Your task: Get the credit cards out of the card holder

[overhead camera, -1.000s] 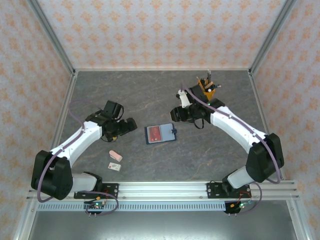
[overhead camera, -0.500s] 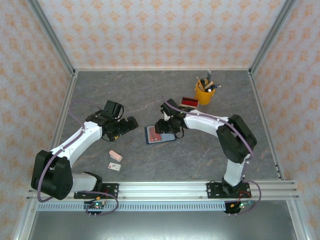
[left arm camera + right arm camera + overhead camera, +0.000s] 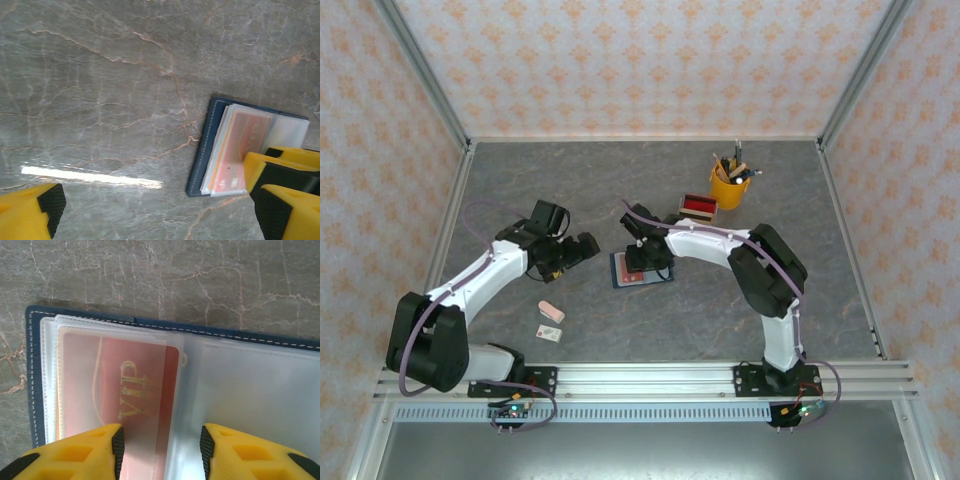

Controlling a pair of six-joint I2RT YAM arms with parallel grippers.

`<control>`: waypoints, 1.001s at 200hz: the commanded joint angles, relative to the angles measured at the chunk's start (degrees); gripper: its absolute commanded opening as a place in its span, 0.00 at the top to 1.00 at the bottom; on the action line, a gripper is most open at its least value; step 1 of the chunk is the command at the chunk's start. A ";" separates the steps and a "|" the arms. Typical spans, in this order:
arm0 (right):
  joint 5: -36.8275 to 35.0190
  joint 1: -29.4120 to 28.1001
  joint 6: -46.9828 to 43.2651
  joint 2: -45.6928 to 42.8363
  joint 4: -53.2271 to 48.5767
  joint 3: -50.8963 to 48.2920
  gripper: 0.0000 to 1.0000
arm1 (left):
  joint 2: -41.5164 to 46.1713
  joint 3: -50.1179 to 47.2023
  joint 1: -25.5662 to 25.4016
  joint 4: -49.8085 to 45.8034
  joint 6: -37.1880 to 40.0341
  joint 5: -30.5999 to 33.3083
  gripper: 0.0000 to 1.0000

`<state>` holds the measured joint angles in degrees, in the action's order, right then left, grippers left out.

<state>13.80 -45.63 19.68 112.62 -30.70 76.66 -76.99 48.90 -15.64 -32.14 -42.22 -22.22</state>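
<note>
Pen cup (image 3: 728,188) and tray (image 3: 685,208) sit beyond the card holder (image 3: 624,272).

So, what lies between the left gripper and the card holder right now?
Nothing lies there. In the top external view, a bare stretch of table separates the left gripper from the card holder.

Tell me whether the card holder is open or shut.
Open: the card holder lies spread flat, clear sleeves exposed, a red card inside one.
</note>
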 commanded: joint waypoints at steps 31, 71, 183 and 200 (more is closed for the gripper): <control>-5.05 0.27 -1.09 1.56 -4.15 -0.33 0.64 | -1.84 -1.00 -1.00 6.01 -1.44 -5.53 0.11; -2.63 0.96 -0.62 1.28 -2.25 -1.92 0.74 | -4.04 -0.77 -4.06 10.04 -2.90 -7.56 0.30; 6.21 3.94 1.73 -0.77 4.67 -7.04 0.82 | -16.05 1.88 -10.99 21.42 -8.35 -11.76 0.71; 6.57 4.14 1.95 -0.81 5.12 -7.38 0.82 | -17.51 2.45 -11.25 21.55 -8.58 -11.71 0.71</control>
<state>20.34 -41.89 20.58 110.91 -25.12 71.83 -93.03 49.12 -26.28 -13.39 -49.54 -32.86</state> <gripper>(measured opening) 0.179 0.288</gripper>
